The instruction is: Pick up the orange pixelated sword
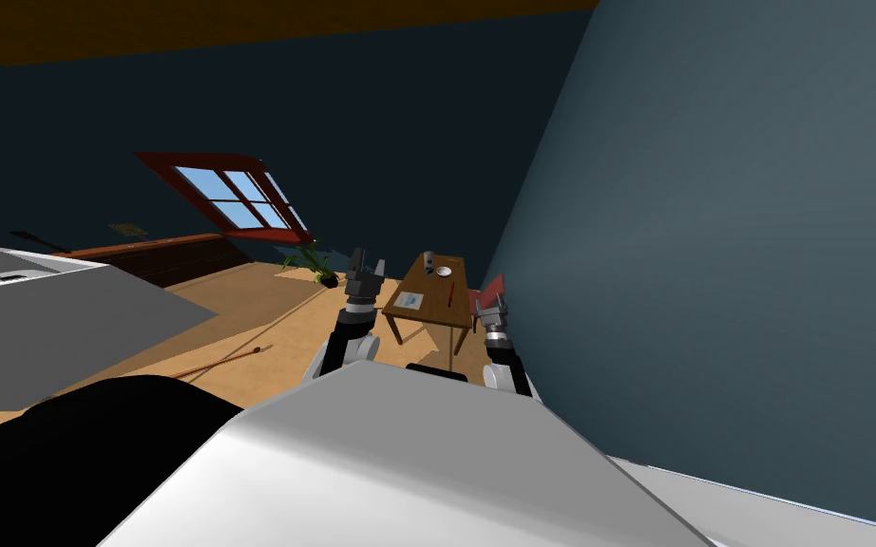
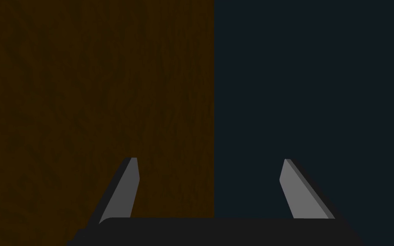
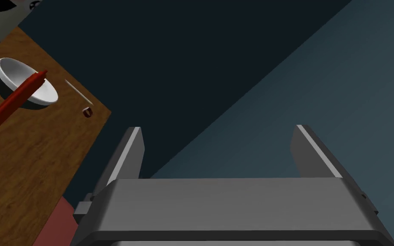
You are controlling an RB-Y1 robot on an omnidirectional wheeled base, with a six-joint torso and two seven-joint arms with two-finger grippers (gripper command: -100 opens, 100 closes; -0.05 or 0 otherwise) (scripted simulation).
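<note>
The sword is a thin red-orange stick lying on a small wooden table ahead of me. In the right wrist view the sword runs across the table, its tip over a white bowl. My right gripper is open and empty, off the table's edge and well apart from the sword, facing a blue-grey wall. From the head camera, the right gripper is at the table's right side. My left gripper is raised at the table's left side, and its wrist view shows the left gripper open and empty.
The table also holds a bowl, a grey cup and a paper sheet. A thin white stick and a small dark red piece lie near the bowl. A red object stands beside the table. The blue-grey wall is close on the right. A potted plant stands beyond.
</note>
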